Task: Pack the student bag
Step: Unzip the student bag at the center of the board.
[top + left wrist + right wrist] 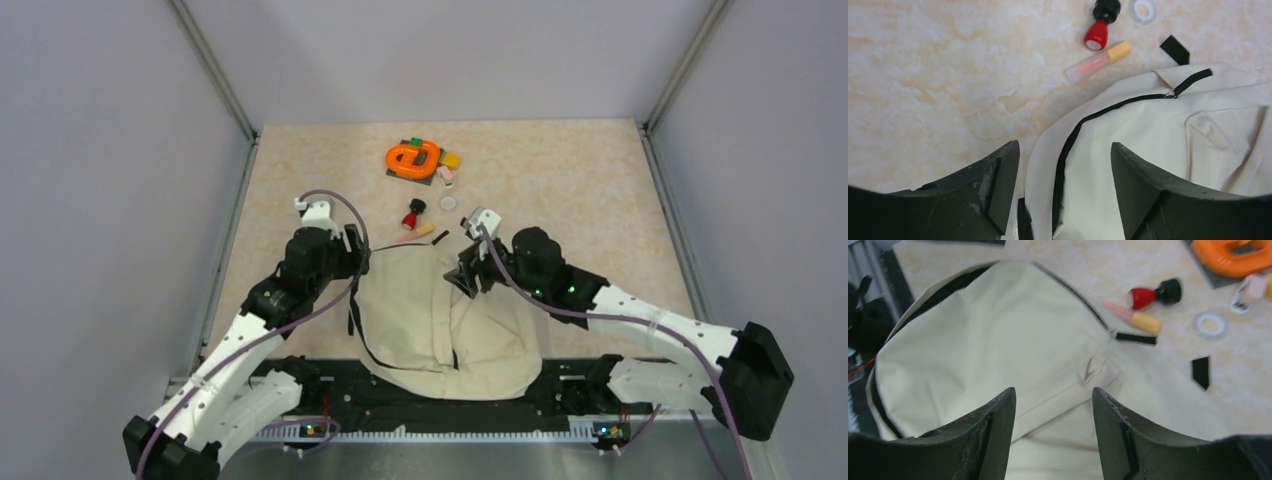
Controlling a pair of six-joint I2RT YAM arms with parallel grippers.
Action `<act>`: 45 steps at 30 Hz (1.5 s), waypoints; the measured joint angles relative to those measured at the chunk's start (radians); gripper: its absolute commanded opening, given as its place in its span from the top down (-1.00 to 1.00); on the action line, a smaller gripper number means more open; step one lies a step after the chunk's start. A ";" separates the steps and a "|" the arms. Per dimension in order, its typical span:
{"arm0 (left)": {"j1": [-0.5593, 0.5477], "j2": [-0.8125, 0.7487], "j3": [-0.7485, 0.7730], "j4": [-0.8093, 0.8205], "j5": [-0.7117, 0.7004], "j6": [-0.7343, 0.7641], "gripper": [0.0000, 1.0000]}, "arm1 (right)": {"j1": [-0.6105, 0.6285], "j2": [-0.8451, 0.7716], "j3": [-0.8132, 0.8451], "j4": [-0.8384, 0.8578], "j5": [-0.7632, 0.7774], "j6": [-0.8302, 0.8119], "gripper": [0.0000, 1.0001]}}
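Note:
The cream-beige student bag (440, 320) lies flat at the near middle of the table, its black zipper closed along the far edge. My left gripper (362, 262) is open and empty over the bag's left edge (1048, 165), straddling the zipper line (1063, 160). My right gripper (468, 278) is open and empty well above the bag's upper right fabric (1053, 390). The black zipper pull (1135, 338) lies at the bag's far edge. A red-and-black stamp (412, 213), a pink-and-yellow tube (418, 233) and a white ring (448, 202) lie beyond the bag.
An orange tape dispenser (412, 158) on a dark pad sits at the far middle with small yellow and pink pieces (449, 166) beside it. A black strap end (1200, 371) lies by the bag. Grey walls enclose the table on three sides.

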 measured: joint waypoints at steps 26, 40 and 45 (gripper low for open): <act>-0.554 -0.060 -0.121 0.108 0.208 0.028 -0.44 | 0.288 -0.166 -0.332 -0.101 -0.056 0.830 -0.05; -0.787 -0.033 -0.264 0.288 0.066 -0.026 -0.35 | 0.307 -0.066 -0.332 -0.060 -0.009 0.870 1.00; -0.864 0.031 -0.267 0.319 0.060 -0.061 -0.21 | 0.308 -0.061 -0.327 -0.066 -0.001 0.864 1.00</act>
